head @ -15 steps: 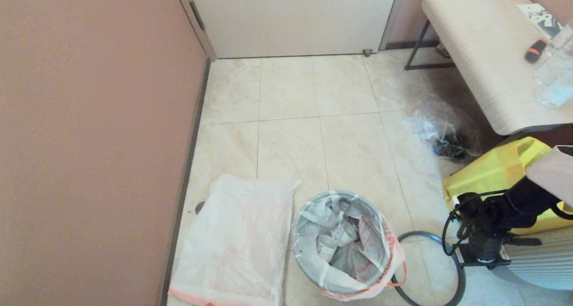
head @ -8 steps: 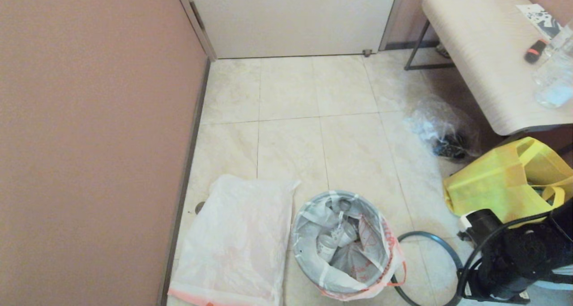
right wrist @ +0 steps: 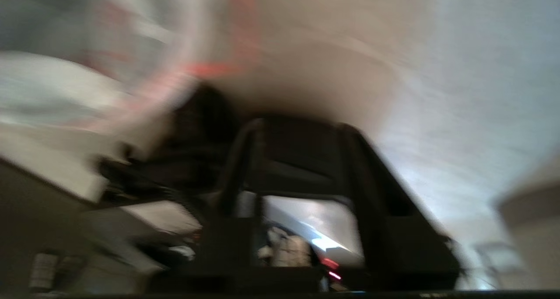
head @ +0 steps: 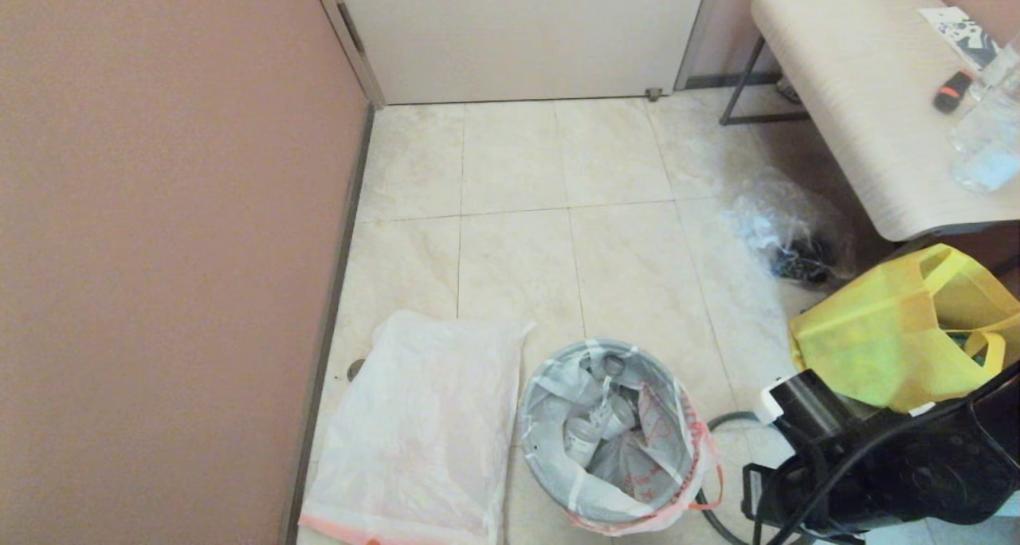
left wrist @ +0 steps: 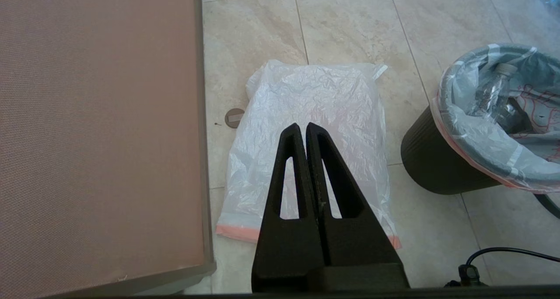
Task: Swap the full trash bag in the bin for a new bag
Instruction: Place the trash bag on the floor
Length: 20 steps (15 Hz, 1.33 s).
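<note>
The bin, a small black bucket, stands on the floor tiles. The full trash bag lines it, red-printed and holding bottles, its edge folded over the rim. The bin's grey ring lies on the floor just right of it. The new bag lies flat left of the bin, its pink band nearest me. My left gripper hangs shut and empty above the new bag. My right arm is low beside the ring. Its gripper shows blurred with the fingers apart.
A yellow tote and a clear bag with dark contents lie at the right under a pale table. A brown wall runs close along the left. A round floor cover sits by the new bag.
My right arm has swung up and leftward, from over the grey ribbed thing at the right edge to beside the ring and bin. The bags and bin have not moved.
</note>
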### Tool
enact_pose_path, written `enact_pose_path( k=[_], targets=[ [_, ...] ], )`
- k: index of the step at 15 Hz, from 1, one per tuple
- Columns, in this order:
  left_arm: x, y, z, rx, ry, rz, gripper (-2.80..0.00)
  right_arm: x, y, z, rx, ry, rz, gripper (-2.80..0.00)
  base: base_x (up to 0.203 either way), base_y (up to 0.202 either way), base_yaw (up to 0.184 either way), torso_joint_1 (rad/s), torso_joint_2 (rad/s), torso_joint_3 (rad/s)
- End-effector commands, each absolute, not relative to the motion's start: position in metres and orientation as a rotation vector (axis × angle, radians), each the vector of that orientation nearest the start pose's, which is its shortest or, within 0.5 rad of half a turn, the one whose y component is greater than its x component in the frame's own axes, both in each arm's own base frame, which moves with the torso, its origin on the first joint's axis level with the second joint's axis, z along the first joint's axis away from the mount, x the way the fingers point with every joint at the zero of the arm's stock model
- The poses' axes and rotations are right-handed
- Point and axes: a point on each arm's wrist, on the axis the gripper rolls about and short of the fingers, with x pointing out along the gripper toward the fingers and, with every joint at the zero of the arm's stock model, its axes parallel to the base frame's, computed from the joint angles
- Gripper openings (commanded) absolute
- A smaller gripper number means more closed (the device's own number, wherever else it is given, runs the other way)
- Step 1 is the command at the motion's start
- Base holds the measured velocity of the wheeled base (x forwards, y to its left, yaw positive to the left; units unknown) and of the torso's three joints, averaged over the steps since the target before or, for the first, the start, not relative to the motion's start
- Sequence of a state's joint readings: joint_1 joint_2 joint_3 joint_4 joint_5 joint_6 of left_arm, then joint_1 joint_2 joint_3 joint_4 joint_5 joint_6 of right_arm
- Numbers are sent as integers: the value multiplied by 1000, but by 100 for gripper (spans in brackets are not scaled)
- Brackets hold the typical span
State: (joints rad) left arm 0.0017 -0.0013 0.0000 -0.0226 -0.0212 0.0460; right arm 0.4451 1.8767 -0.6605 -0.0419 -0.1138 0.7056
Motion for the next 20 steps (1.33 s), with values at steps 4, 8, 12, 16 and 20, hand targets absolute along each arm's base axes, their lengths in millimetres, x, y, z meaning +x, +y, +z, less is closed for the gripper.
enact_pose_path(
  k=[4, 8, 12, 16, 20],
  targets=[
    [-22, -1, 75, 46, -12, -19, -280, 254, 127, 32, 266, 1173, -157, 0, 0, 0, 0, 0, 0, 0],
    [-22, -1, 75, 46, -12, -19, -280, 274, 130, 22, 247, 1143, -215, 0, 0, 0, 0, 0, 0, 0],
    [-22, -1, 75, 46, -12, -19, -280, 286, 120, 10, 249, 1096, -287, 0, 0, 0, 0, 0, 0, 0],
    [-22, -1, 75, 46, -12, -19, -280, 287, 116, 5, 247, 1110, -308, 0, 0, 0, 0, 0, 0, 0],
    [-22, -1, 75, 46, -13, -18, -280, 286, 114, -2, 236, 1132, -320, 0, 0, 0, 0, 0, 0, 0]
  ],
)
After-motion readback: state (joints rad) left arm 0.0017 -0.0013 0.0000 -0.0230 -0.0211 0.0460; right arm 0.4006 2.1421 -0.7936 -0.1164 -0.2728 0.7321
